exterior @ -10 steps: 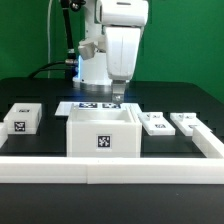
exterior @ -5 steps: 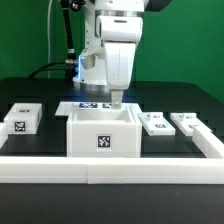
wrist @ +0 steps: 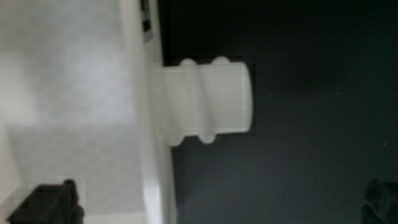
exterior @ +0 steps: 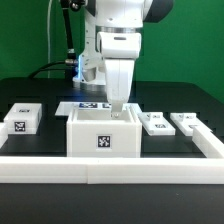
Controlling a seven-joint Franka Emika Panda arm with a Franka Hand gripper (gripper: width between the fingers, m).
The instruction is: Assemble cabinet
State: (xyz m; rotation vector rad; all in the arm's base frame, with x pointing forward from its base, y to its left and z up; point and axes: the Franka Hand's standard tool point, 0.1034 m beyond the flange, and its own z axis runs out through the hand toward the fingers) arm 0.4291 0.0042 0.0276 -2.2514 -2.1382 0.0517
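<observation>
While claw hovered at rear wall of cabinet box, fingers apart, gripping nothing, assembly looked barely begun: door panels and small block lay loose on desk, unattached.

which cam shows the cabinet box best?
Exterior view: the whole cabinet box shows, with its open top and front tag. Wrist view gives only a blurred close-up of a white edge with a ribbed stub, probably its wall.
</observation>
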